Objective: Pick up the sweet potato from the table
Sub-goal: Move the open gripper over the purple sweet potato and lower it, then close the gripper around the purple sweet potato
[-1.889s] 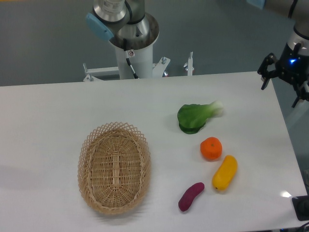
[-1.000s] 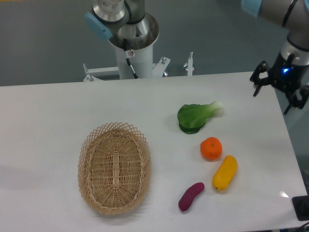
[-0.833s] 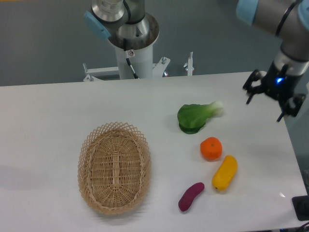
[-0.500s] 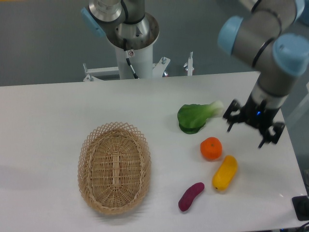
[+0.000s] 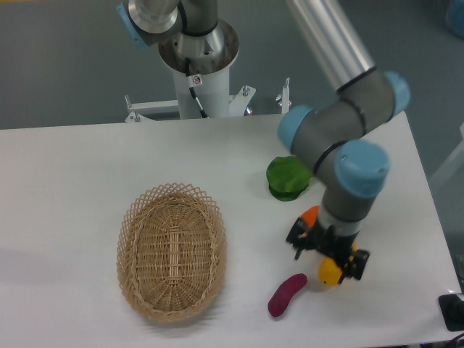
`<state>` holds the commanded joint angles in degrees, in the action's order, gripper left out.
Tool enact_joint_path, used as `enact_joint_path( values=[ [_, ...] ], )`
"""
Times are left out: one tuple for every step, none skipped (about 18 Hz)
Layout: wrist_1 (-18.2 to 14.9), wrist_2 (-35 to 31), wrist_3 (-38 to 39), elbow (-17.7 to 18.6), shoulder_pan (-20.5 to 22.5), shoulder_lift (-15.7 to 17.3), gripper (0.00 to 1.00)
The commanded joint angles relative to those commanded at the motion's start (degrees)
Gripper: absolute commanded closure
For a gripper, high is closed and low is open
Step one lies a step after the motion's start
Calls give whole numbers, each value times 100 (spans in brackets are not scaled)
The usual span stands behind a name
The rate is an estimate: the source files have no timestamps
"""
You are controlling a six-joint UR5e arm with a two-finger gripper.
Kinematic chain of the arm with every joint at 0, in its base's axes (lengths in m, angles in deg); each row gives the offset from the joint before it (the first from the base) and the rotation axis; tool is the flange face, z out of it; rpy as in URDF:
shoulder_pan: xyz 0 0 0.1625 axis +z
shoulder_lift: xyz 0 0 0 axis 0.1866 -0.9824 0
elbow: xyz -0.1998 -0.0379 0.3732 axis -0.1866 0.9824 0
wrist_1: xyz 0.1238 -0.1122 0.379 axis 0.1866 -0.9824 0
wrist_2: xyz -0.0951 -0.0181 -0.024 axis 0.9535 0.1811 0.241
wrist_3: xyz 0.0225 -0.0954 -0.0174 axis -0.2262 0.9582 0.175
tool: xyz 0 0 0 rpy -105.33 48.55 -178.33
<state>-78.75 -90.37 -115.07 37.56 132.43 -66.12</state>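
The sweet potato (image 5: 286, 295) is a small dark purple oblong lying on the white table (image 5: 72, 181) near its front edge, right of the basket. My gripper (image 5: 326, 255) hangs open just above and to the right of it, fingers spread, nothing between them. The arm's wrist covers most of the orange fruit and the yellow vegetable.
An oval wicker basket (image 5: 172, 250) stands at the left centre. A green leafy vegetable (image 5: 285, 177) lies behind the gripper, partly hidden by the arm. A sliver of the orange fruit (image 5: 309, 213) and the yellow vegetable's tip (image 5: 330, 272) show beside the gripper. The robot base (image 5: 196, 58) stands behind the table.
The arm has swung from the table's far right edge leftward and toward the front, bringing the open gripper down over the orange and yellow produce, close to the sweet potato. The objects have not moved.
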Motion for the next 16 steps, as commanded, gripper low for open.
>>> enact_joint_path(
  values=[
    [0, 0, 9, 17, -62, -9, 0],
    [0, -17, 44, 44, -97, -18, 0],
    [44, -52, 96, 88, -141, -61, 0],
    [70, -114, 114, 105, -211, -97, 0],
    [140, -236, 123, 106, -255, -158, 0],
    [184, -359, 141, 114, -299, -193, 0],
    [202, -447, 184, 123, -352, -220, 0],
    [255, -474, 211, 123, -361, -264, 0],
    [325, -483, 263, 123, -378, -290, 0],
    [395, -483, 316, 132, -413, -316, 0],
    [457, -483, 360, 132, -440, -351, 0],
    [527, -518, 361, 132, -440, -378, 0],
    [554, -614, 361, 141, -440, -396, 0],
    [563, -694, 352, 141, -449, -396, 0],
    [571, -721, 361, 141, -449, -413, 0],
    [571, -721, 361, 141, -449, -413, 7]
  ],
)
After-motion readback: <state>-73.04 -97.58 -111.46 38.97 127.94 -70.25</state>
